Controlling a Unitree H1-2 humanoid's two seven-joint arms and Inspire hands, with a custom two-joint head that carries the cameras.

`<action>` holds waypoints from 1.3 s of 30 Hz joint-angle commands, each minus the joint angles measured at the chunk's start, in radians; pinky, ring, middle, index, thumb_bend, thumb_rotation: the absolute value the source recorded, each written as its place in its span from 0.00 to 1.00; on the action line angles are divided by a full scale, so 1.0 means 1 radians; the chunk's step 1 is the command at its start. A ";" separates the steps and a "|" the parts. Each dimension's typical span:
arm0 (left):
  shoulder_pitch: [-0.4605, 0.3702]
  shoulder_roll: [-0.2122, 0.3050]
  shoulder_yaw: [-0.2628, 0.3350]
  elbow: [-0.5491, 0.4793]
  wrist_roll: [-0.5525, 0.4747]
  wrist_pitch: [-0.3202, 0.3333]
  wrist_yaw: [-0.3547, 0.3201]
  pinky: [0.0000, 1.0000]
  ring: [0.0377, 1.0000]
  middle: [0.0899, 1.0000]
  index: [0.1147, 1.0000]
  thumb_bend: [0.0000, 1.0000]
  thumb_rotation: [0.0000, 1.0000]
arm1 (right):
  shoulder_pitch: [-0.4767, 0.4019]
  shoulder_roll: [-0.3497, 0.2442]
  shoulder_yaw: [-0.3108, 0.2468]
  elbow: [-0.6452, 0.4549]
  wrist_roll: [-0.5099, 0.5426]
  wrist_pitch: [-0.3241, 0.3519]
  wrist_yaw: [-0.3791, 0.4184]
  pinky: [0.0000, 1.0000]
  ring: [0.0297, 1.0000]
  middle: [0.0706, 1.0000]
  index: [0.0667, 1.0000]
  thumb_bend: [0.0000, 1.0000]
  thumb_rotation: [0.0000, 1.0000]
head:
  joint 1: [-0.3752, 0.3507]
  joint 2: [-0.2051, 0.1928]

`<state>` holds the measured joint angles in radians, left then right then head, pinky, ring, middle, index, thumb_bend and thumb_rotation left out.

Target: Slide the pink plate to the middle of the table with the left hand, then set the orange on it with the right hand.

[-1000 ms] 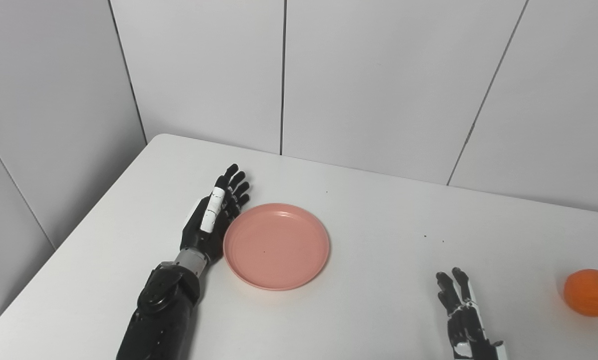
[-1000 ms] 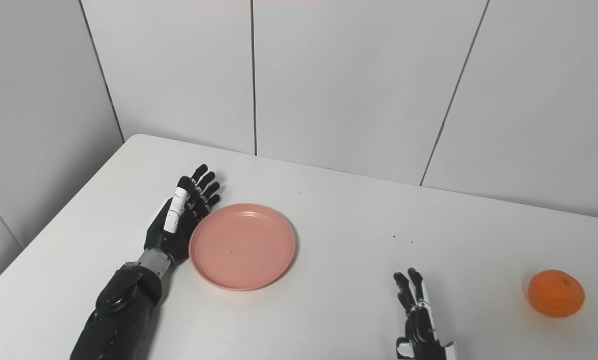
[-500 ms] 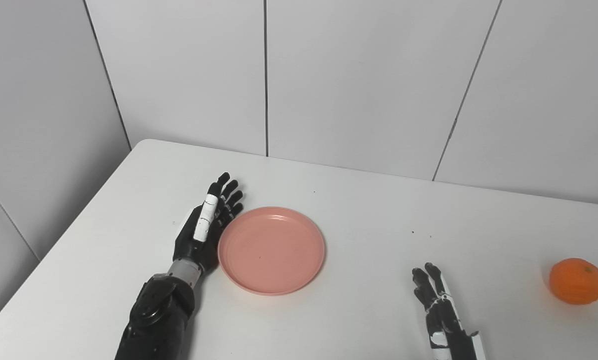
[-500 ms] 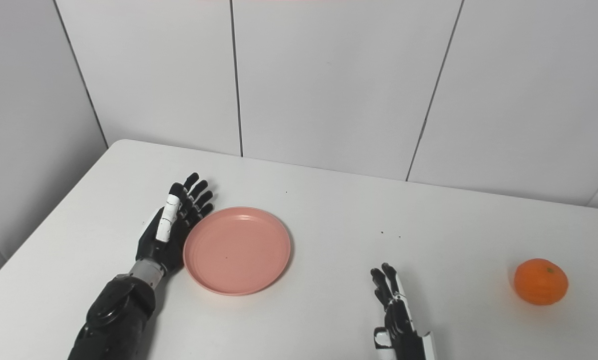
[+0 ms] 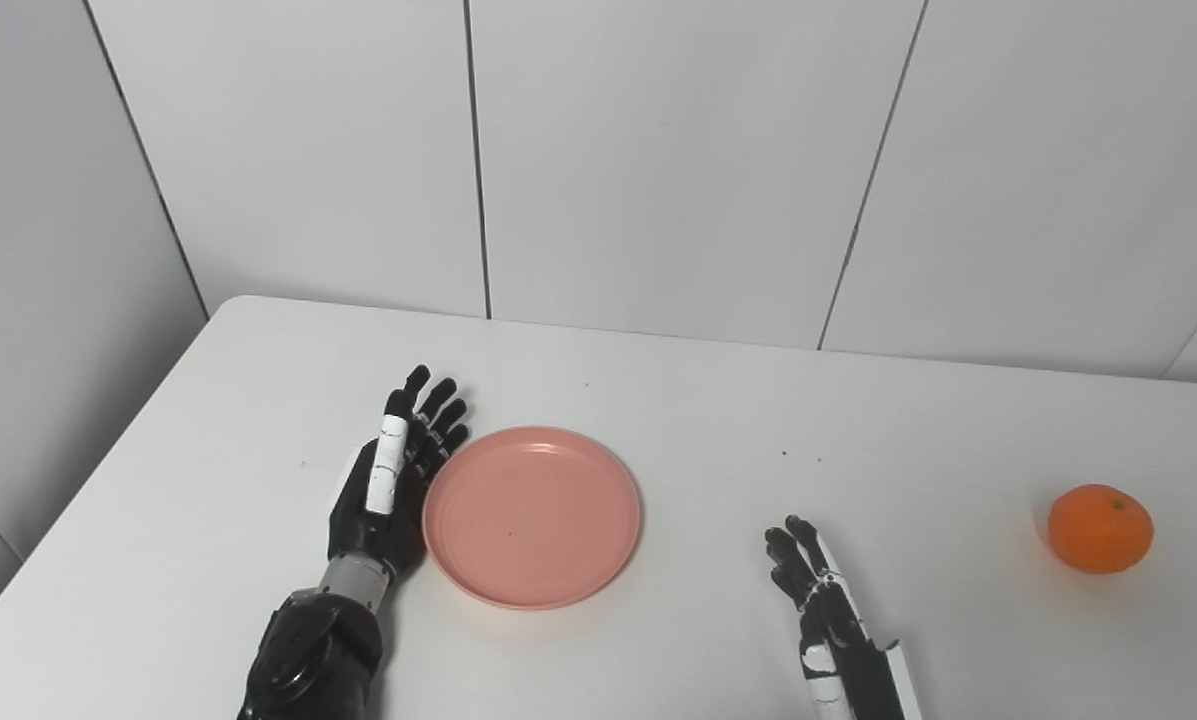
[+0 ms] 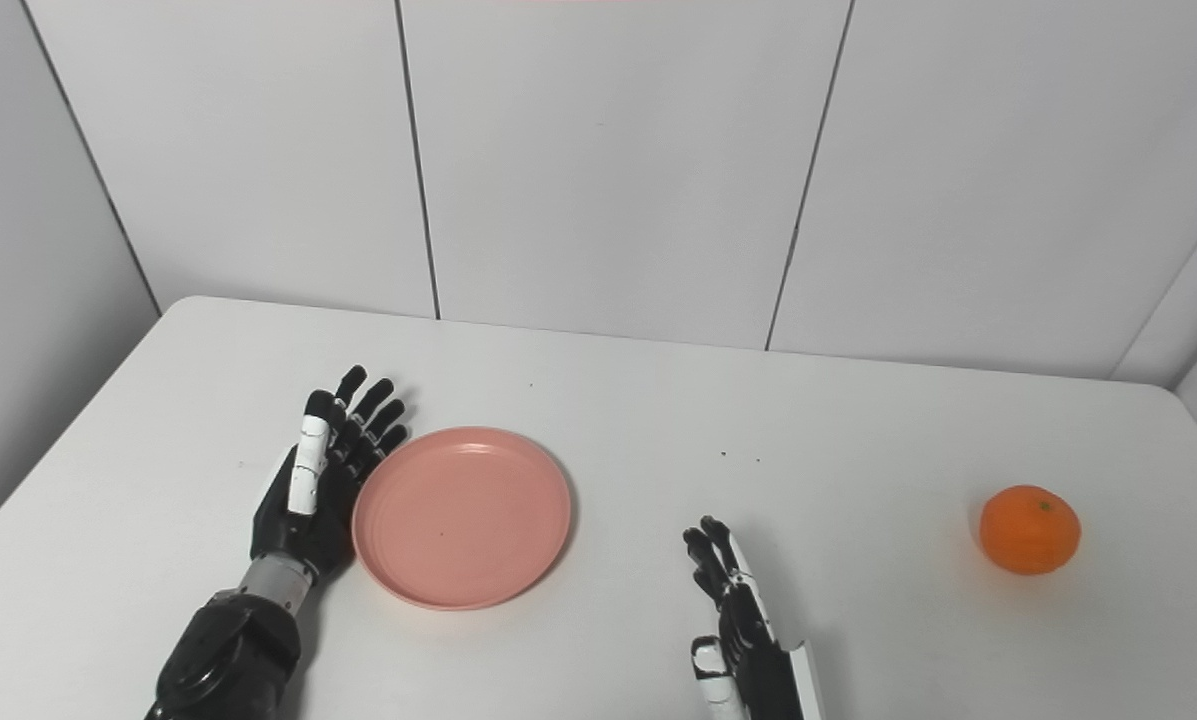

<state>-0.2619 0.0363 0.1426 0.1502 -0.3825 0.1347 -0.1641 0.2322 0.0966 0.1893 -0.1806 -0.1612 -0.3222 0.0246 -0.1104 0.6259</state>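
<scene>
Now, left hand (image 5: 383, 490): flat, fingers spread, against pink plate's (image 5: 532, 516) left rim.
Right hand (image 5: 826, 610): open, holding nothing.
Orange (image 5: 1100, 528): far right.

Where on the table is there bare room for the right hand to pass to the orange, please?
Bare table lies between the right hand and the orange, and along the far edge by the wall. It is crowded only at the left, where the left hand rests against the pink plate.

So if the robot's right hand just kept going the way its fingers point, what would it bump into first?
Probably nothing on the table. The right hand points toward the far edge, between the pink plate and the orange, and would likely meet only the white wall.
</scene>
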 commanded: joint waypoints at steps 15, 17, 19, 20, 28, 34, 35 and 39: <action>0.026 -0.125 -0.024 0.054 0.038 -0.013 0.067 0.96 0.95 0.96 1.00 0.84 0.76 | 0.088 0.017 0.053 -0.029 -0.027 0.047 -0.039 0.91 0.91 0.88 0.92 0.77 1.00 | -0.061 0.033; 0.020 -0.135 -0.021 0.077 0.041 -0.034 0.073 0.97 0.96 0.95 0.99 0.85 0.75 | 0.087 0.018 0.058 -0.029 -0.031 0.050 -0.045 0.91 0.91 0.89 0.92 0.76 1.00 | -0.078 0.036; 0.015 -0.142 -0.019 0.101 0.042 -0.058 0.070 0.99 0.97 0.96 1.00 0.84 0.76 | 0.085 0.020 0.064 -0.028 -0.038 0.050 -0.050 0.91 0.92 0.89 0.92 0.76 1.00 | -0.100 0.041; 0.014 -0.144 -0.017 0.111 0.041 -0.068 0.067 1.00 0.98 0.97 1.00 0.83 0.76 | 0.084 0.022 0.066 -0.028 -0.042 0.050 -0.053 0.90 0.92 0.89 0.92 0.75 1.00 | -0.100 0.041; 0.009 -0.145 -0.025 0.126 0.046 -0.073 0.060 1.00 0.96 0.97 1.00 0.81 0.78 | 0.065 0.044 0.091 -0.008 -0.079 0.049 -0.081 0.90 0.91 0.89 0.91 0.74 1.00 | -0.195 0.049; 0.010 -0.146 -0.034 0.114 0.031 -0.052 0.047 1.00 0.97 0.98 1.00 0.81 0.77 | 0.056 0.055 0.108 -0.002 -0.083 0.065 -0.091 0.94 0.93 0.89 0.92 0.76 1.00 | -0.222 0.049; 0.010 -0.145 -0.035 0.115 0.031 -0.050 0.046 1.00 0.97 0.98 1.00 0.81 0.77 | 0.054 0.056 0.109 0.000 -0.084 0.067 -0.092 0.94 0.93 0.89 0.92 0.77 1.00 | -0.226 0.049; 0.011 -0.146 -0.038 0.114 0.034 -0.045 0.051 0.99 0.97 0.97 1.00 0.82 0.77 | 0.048 0.060 0.111 0.007 -0.094 0.070 -0.097 0.94 0.93 0.90 0.92 0.78 1.00 | -0.239 0.048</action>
<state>-0.2851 -0.0977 0.1149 0.2258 -0.3520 0.0281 -0.1291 0.2294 0.1132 0.2750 -0.1725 -0.2492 -0.2603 -0.0581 -0.3451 0.6750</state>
